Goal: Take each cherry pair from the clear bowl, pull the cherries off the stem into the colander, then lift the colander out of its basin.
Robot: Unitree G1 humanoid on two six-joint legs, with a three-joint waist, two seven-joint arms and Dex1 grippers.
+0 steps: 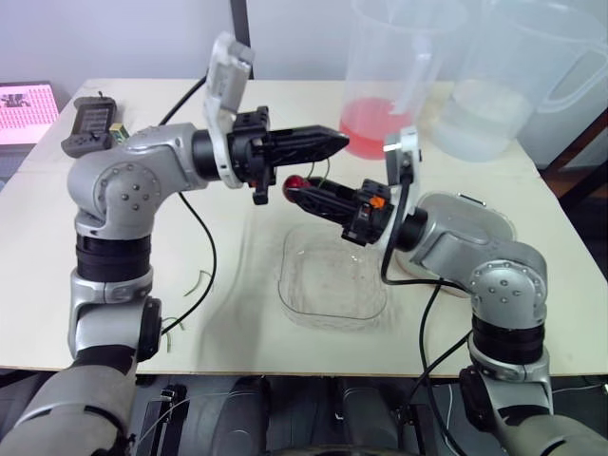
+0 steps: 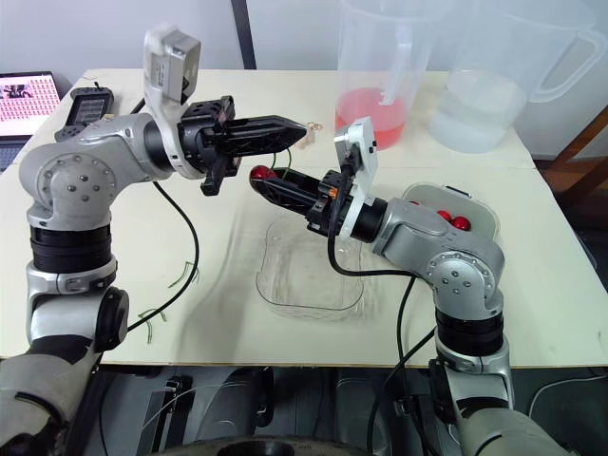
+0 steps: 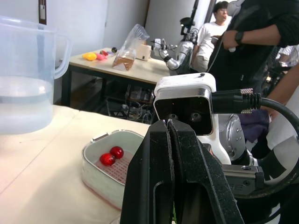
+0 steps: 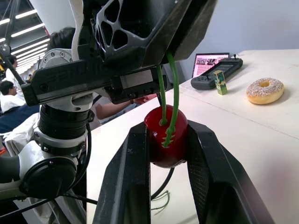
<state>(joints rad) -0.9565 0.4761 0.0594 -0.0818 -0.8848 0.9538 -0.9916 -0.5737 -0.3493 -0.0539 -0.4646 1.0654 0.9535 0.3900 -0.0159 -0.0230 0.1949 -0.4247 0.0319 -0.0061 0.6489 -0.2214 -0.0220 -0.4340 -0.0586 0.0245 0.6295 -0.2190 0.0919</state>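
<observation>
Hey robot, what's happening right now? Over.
Left gripper shut on stem. Right gripper shut on cherry. Clear bowl empty, cherries in colander. Nothing blocking.

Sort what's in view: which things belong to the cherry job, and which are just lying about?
Job: cherry in the right gripper; its stem in the left gripper; clear bowl; colander with cherries; basin.
Lying about: pink-liquid jug; water jug; handheld controller; laptop; doughnut.
</observation>
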